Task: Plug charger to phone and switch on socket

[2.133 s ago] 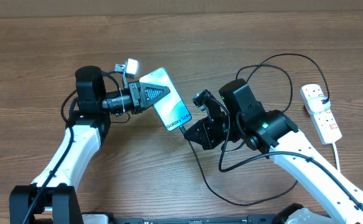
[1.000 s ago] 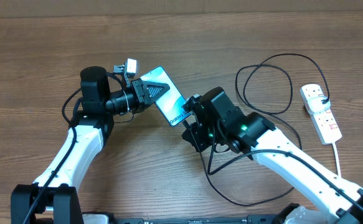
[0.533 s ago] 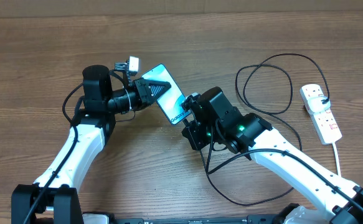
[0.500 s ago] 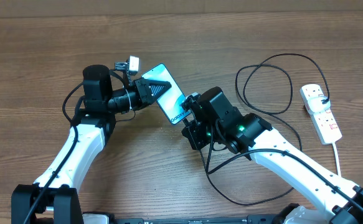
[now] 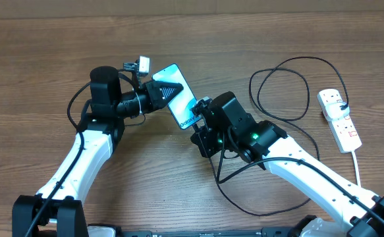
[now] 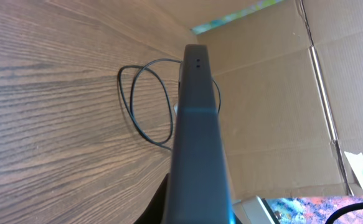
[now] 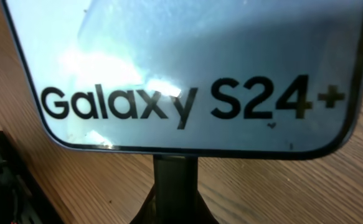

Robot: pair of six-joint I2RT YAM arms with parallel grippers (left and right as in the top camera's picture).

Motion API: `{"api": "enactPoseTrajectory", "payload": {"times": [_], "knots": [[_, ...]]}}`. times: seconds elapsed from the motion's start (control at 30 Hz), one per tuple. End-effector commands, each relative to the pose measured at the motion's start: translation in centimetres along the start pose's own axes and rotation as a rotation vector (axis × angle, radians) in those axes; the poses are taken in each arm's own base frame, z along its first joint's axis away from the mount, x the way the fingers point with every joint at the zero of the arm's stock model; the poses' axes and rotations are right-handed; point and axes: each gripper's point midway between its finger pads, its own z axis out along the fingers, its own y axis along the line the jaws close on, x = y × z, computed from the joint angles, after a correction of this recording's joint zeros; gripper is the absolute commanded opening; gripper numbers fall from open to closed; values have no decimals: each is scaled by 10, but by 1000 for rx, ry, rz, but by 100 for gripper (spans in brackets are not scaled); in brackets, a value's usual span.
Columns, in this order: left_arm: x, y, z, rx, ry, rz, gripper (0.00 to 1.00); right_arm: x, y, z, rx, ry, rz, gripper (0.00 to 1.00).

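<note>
Right, my left gripper (image 5: 160, 92) is clamped on the slim rectangular smartphone with the light blue-teal screen (image 5: 180, 94). It holds it tilted above the brown wooden table (image 5: 47, 52), centre-left in the overhead frame, long axis running upper left to lower right. My right gripper (image 5: 198, 118) is pinched tight on the small black connector tip (image 7: 175, 171) of the long thin black charger cable (image 5: 303, 58), and it's the arm nearer the port. The tip sits dead centre under the phone's lettered bottom edge, touching or very nearly; seated or not, I can't tell. I'd judge the push goes straight along the phone's length. The white elongated plastic power strip (image 5: 338, 118) lies far right, well apart, its switches too small to read.
</note>
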Motion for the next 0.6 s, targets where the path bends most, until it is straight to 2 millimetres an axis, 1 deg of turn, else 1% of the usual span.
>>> {"api": "enactPoseTrajectory", "payload": {"times": [0.0,0.03,0.1,0.27,0.37,0.4,0.43,0.47,0.57], "knots": [[69,-34,14,172,281,-38,4,-56,24,-20,-62,-182,-62,4],[69,-34,14,172,280,-35,4,-53,23,-20,-59,-171,-58,6],[67,-32,14,163,268,-23,4,-46,20,-18,-50,-139,-46,21],[56,-21,15,111,209,-13,4,-31,17,-18,-36,-81,-26,40],[50,-12,17,60,172,-22,4,-26,17,-23,-31,-62,-19,51],[48,-4,17,20,151,-37,4,-25,18,-27,-30,-59,-18,56],[46,5,18,-28,129,-56,4,-25,20,-31,-29,-58,-18,69],[44,16,17,-82,107,-76,4,-26,22,-37,-29,-58,-18,78],[44,51,12,-265,50,-144,4,-27,23,-61,10,-60,-13,98]]}}
